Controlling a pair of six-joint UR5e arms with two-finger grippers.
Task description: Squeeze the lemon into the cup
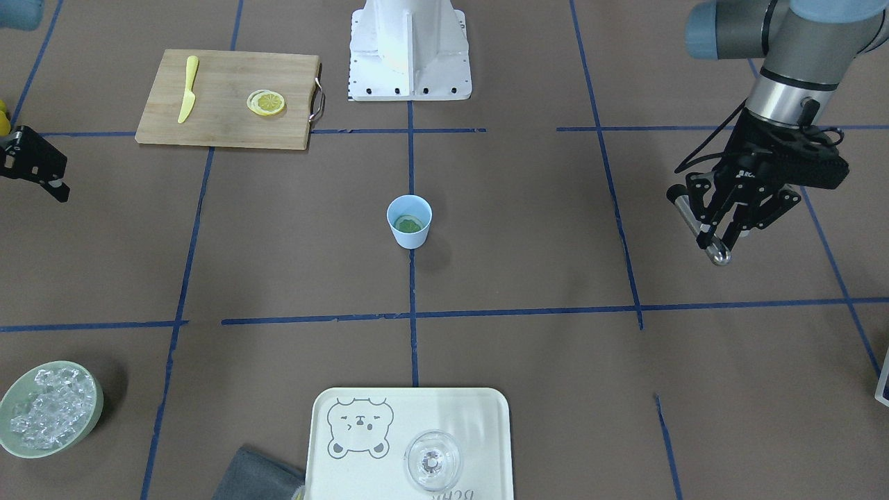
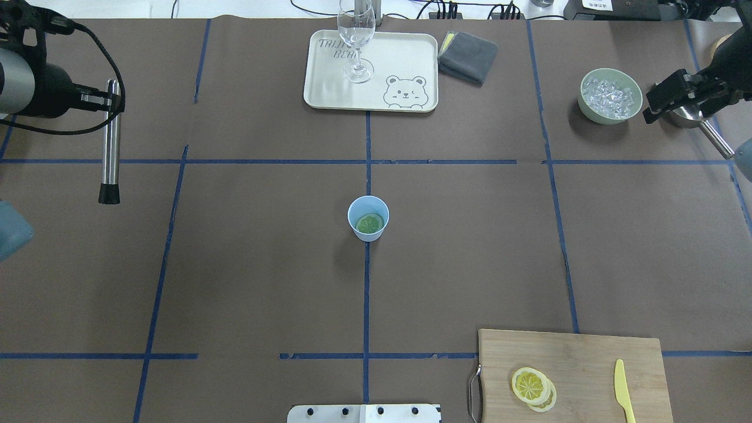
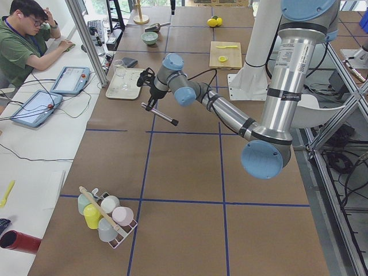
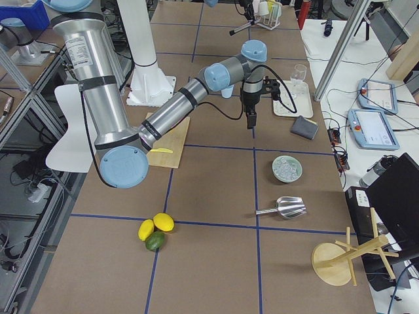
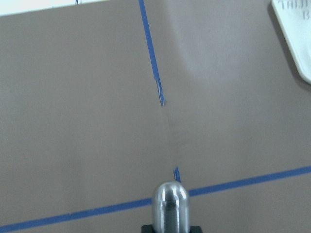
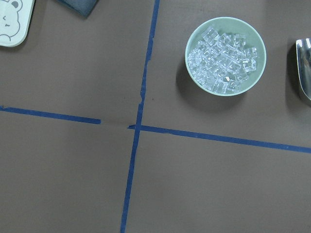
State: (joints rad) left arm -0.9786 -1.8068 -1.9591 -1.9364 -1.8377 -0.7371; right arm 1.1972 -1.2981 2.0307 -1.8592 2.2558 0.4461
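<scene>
Lemon (image 2: pixel 369 224) lies in cup (image 2: pixel 369 236); left hand (image 1: pixel 722 226) grips a steel rod (image 2: pixel 110 153); right hand (image 2: pixel 653 101) unclear.

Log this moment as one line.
lemon slice: lying inside light-blue cup | left gripper: shut on steel muddler, away from cup | right gripper: jaw state unclear, near ice bowl

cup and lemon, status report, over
Left end effector shut on steel rod, raised off to the side. Right end effector clear of cup, grip unclear. Lemon slice lies inside cup.
</scene>
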